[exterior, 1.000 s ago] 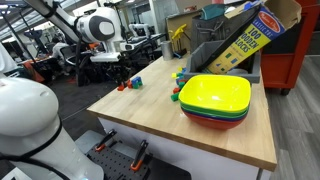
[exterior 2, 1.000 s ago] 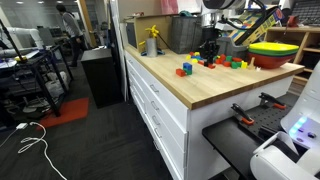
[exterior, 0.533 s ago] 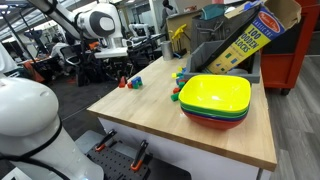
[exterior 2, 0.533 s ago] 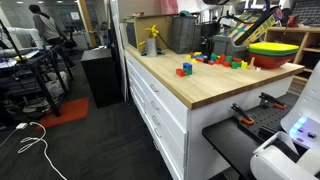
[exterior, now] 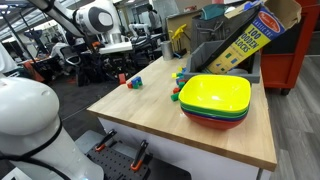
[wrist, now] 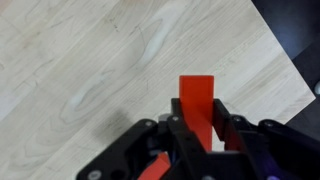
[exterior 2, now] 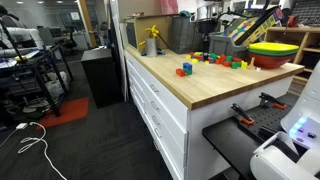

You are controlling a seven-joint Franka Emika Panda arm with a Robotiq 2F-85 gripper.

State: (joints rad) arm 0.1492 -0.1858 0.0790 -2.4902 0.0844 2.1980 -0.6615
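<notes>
We see the pincer (wrist: 199, 128) clenched on a red block (wrist: 196, 92). Its jaws press on the block's two opposite sides, and the block's lower part sticks out past the tips. The block hangs in the air, clear of the pale wooden worktop (wrist: 90, 70) below it, and nothing else touches it. A corner of the worktop runs close by in the wrist view, with dark floor beyond.

We judge the block to be painted wood: light, stiff and not fragile, so a firm squeeze should not mark it. Its faces look flat and smooth, which may make them a little slippery. The best hold, we think, is across two parallel faces near the middle, with the jaws square to them so the block cannot twist. The present hold looks centred from side to side but sits high on the block, leaving a fair part of it free.

In an exterior view the pincer (exterior: 119, 47) hangs above the far end of the worktop (exterior: 150, 115), over a few small blocks (exterior: 131, 82); the red block is small but can be made out there. More coloured blocks (exterior: 178, 88) lie nearer the middle, just beside a stack of bowls (exterior: 215, 98) with a yellow one on top. Behind the bowls a box (exterior: 240, 42) printed with pictures of blocks leans at a tilt.
</notes>
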